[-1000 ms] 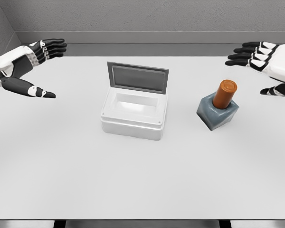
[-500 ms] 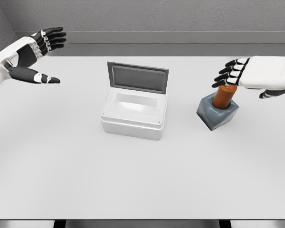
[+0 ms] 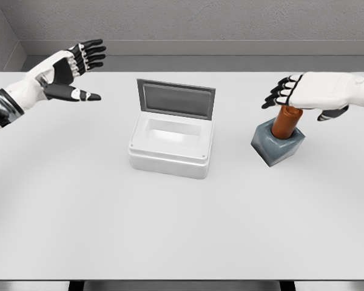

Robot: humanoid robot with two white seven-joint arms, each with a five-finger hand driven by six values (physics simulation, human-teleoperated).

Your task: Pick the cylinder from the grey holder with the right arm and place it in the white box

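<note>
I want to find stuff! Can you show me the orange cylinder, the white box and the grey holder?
cylinder [image 3: 285,123]: head view, on its orange side below the right hand.
box [image 3: 167,159]: head view, on its front wall.
holder [image 3: 281,148]: head view, on its front face.

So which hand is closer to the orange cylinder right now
Right. The right hand hovers just above the cylinder in its grey holder, fingers open. The left hand is far across the table, beyond the white box.

No text, label, brand, number or sign can be read anywhere. The white plastic box with its grey hinged lid [image 3: 171,144], the square blue-grey holder [image 3: 278,145] and the orange-brown cylinder [image 3: 286,121] all show plain surfaces.
</note>
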